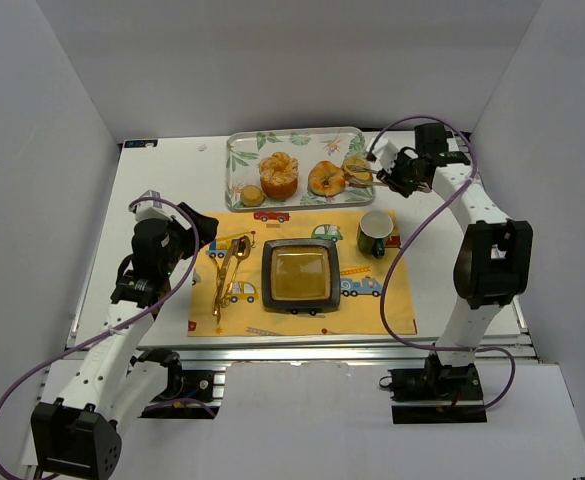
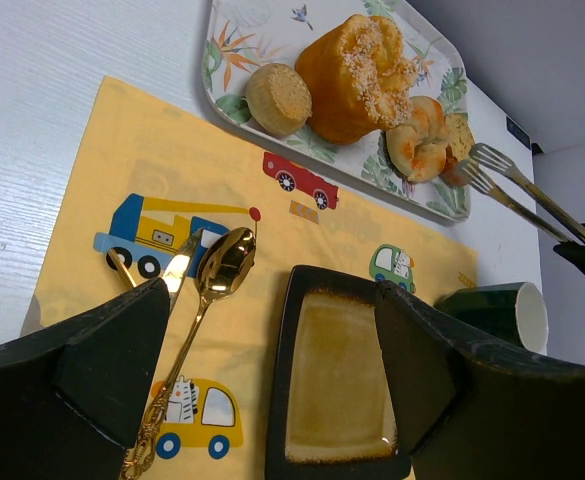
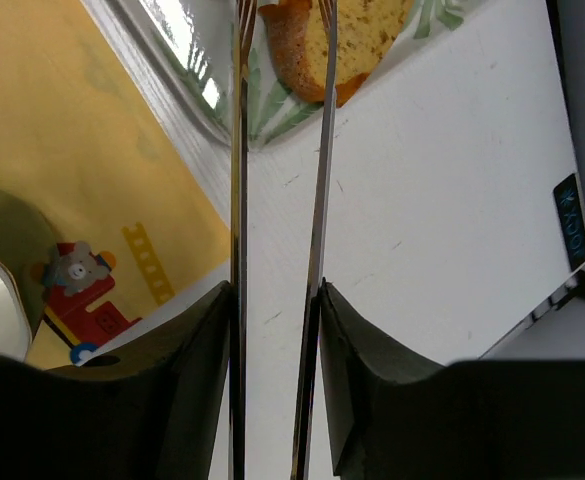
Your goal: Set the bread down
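**While the left tool [image 2: 272,300] hangs released, tongs [image 3: 321,150] reach the bread [image 3: 362,40]**

Nearest, the left tool hovers, jaws spread, above the yellow placemat [image 1: 367,310], beside a gold spoon [image 1: 230,270] and a dark square plate [image 1: 299,275]. Farther back, the right tool [image 3: 277,295] is clenched on the tongs, whose tips are at the bread, a slice lying at the right end of the floral tray [image 1: 242,145].

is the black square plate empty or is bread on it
Empty. The black square plate shows only its bare brownish centre in top and left wrist views.
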`<state>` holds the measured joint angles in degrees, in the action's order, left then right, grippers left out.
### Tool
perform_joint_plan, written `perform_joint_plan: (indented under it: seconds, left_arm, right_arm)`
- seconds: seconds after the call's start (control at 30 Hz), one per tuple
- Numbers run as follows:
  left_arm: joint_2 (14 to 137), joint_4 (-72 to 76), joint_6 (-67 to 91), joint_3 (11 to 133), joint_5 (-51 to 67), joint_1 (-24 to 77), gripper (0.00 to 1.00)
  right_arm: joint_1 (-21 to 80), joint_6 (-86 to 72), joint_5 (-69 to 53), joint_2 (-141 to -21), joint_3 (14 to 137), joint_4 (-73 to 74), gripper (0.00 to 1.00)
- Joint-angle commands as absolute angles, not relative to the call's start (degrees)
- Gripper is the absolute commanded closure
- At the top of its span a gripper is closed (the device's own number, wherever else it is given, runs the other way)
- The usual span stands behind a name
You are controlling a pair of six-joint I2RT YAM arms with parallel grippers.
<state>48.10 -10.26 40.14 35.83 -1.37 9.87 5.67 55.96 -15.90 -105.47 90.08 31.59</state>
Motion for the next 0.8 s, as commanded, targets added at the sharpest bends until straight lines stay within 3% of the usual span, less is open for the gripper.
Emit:
perform_joint_plan:
  seconds: [0.0,0.77]
  left_arm:
    - [48.07,-9.05,39.99,35.77,-1.76,9.58,0.08]
    - [52.12,-5.27,39.29,34.89,-0.44,9.67,0.08]
  right_arm:
    - [6.85,67.66,-11.87,-103.27,89.74,29.70,0.56]
    - [7.21,76.99,-6.33,-101.43,82.71,23.74,0.51]
